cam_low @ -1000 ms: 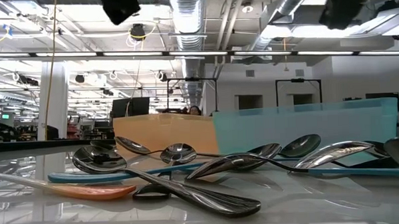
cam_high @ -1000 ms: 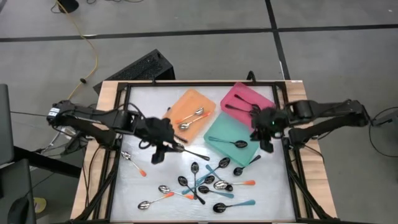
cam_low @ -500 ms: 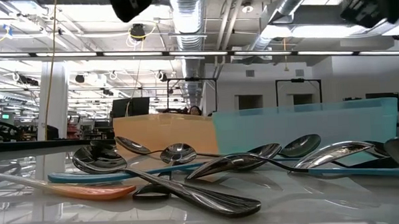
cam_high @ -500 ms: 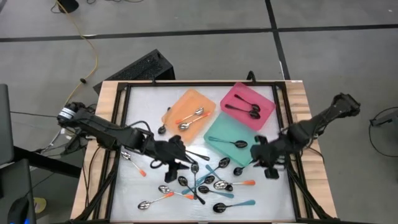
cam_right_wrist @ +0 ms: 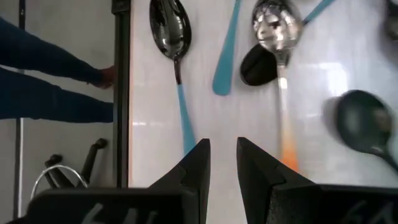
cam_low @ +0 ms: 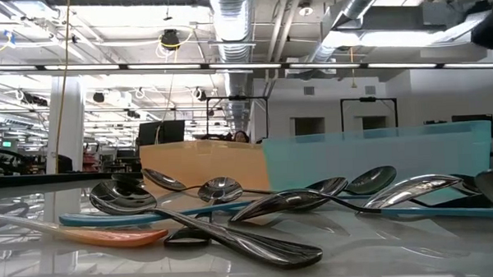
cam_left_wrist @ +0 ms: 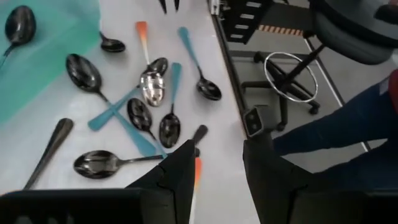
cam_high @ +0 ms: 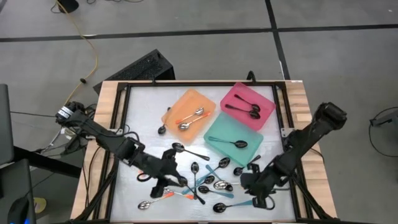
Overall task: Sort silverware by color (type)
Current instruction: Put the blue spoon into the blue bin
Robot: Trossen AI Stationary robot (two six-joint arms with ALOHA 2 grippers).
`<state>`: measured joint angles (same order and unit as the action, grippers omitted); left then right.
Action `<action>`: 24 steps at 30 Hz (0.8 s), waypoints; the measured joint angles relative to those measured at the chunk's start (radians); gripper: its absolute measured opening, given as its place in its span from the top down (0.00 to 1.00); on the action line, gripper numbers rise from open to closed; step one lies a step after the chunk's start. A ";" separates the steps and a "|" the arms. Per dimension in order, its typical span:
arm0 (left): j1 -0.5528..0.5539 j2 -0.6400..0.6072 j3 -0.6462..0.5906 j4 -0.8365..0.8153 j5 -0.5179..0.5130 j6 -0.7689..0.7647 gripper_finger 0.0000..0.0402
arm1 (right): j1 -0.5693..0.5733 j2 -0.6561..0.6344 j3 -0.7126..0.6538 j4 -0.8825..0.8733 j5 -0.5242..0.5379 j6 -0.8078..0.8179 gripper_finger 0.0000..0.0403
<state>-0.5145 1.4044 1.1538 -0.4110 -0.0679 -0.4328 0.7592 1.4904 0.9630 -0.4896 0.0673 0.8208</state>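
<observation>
Silverware (cam_high: 208,183) is mostly heaped on the near tabletop (cam_high: 143,121); both open, empty claws, left (cam_high: 163,182) and right (cam_high: 256,190), are poised over it, so a pick is judged next, requiring descent onto one handle.

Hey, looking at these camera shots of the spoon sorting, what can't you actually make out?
- Low view: the pink rectangular plastic tray is hidden behind the teal rectangular plastic tray.
- High view: left hand covers spoons beneath it.
- Low view: both hands are out of frame.
</observation>
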 joint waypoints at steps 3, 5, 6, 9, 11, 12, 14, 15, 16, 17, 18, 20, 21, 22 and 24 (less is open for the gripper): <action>-0.038 0.000 0.000 0.001 -0.032 -0.011 0.70 | 0.001 0.057 0.001 0.057 0.000 0.010 0.78; -0.062 0.001 0.000 0.002 -0.065 -0.017 0.70 | 0.001 0.092 0.016 0.064 0.004 0.011 0.78; -0.071 0.001 0.000 0.002 -0.079 -0.017 0.70 | 0.001 0.108 0.027 0.063 0.009 0.008 0.78; -0.095 0.003 0.000 -0.004 -0.105 -0.020 0.70 | -0.002 0.165 0.073 0.071 0.024 -0.037 0.78; -0.101 0.003 0.000 -0.001 -0.121 -0.026 0.70 | -0.001 0.211 0.107 0.060 0.028 -0.086 0.78; -0.103 0.003 0.000 -0.001 -0.128 -0.035 0.70 | -0.001 0.237 0.129 0.057 0.027 -0.113 0.78; -0.105 0.003 0.000 -0.001 -0.131 -0.053 0.70 | 0.000 0.278 0.170 0.038 0.024 -0.165 0.78; -0.105 0.003 0.000 -0.001 -0.131 -0.061 0.70 | 0.000 0.300 0.193 0.021 0.021 -0.184 0.78; -0.105 0.003 0.000 -0.002 -0.131 -0.066 0.70 | -0.001 0.316 0.216 0.016 0.020 -0.200 0.78; -0.105 0.003 0.000 -0.004 -0.131 -0.069 0.70 | -0.001 0.329 0.233 0.012 0.018 -0.211 0.78; -0.105 0.003 0.000 -0.005 -0.131 -0.069 0.70 | -0.002 0.343 0.251 -0.002 0.016 -0.217 0.78; -0.105 0.003 0.000 -0.008 -0.141 -0.061 0.70 | -0.005 0.370 0.293 -0.018 0.016 -0.217 0.78; -0.105 0.003 0.000 -0.012 -0.146 -0.056 0.70 | -0.006 0.381 0.312 -0.024 0.018 -0.219 0.78; -0.105 0.003 0.000 -0.013 -0.153 -0.051 0.70 | -0.002 0.387 0.326 -0.033 0.022 -0.223 0.78; -0.105 0.003 0.000 -0.024 -0.163 -0.049 0.70 | 0.001 0.406 0.357 -0.035 0.024 -0.228 0.78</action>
<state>-0.6197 1.4075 1.1542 -0.4346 -0.2309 -0.4823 0.7597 1.8966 1.3204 -0.5243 0.0917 0.5931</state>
